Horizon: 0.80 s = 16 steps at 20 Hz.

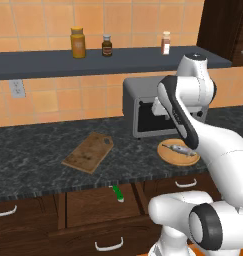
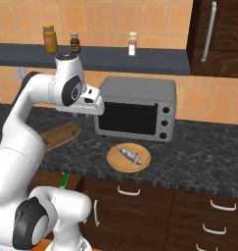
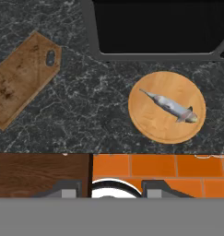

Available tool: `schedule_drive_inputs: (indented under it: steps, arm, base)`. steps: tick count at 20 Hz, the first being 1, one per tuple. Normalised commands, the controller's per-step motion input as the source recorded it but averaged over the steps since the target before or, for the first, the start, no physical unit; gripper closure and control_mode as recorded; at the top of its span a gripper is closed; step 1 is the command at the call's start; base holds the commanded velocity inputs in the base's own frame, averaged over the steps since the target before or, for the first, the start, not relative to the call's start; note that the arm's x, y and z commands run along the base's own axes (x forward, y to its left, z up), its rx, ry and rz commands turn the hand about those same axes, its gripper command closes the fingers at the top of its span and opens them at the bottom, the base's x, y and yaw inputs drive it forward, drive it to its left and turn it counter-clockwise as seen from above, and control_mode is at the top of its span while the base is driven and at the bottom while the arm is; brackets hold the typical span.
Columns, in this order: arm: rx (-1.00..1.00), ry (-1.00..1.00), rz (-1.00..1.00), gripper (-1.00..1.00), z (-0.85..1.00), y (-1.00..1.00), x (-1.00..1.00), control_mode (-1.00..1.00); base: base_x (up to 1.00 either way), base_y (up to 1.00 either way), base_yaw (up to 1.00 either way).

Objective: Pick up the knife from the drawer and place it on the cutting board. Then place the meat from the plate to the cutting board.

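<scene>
The arm is raised over the dark marbled table, its tool up high in front of the toaster oven and looking straight down. Only the two dark finger tips peek in at the bottom of the hand view, set somewhat apart with nothing between them; whether the tool is open or closed I cannot tell.

The cutting board lies flat on the table to the left, bare, its handle tab pointing toward the far right. Well apart from it, to the right and just in front of the oven, sits the round plate with the meat lying across its middle.

Below the table's near edge the drawer stands pulled out, and the knife rests inside it, green handle showing, below and between board and plate.

Three jars stand on the shelf above.
</scene>
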Motion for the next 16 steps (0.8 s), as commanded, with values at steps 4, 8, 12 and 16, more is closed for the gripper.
schedule_drive_inputs:
  steps: [4,8,12,16]
  arm:
    - [0.00,0.01,0.00,-1.00,-0.02,0.00,0.00,-1.00]
    - [0.00,0.07,0.00,-1.00,-0.21,0.08,-0.10,-1.00]
    - [0.00,0.00,0.04,-1.00,-0.22,0.54,-0.22,-1.00]
    - [0.00,0.00,0.06,-1.00,-0.35,0.80,-0.11,-1.00]
  base:
    - [0.00,0.00,0.00]
    - [0.00,0.00,0.00]
    - [0.00,0.00,0.00]
    - [0.00,0.00,0.00]
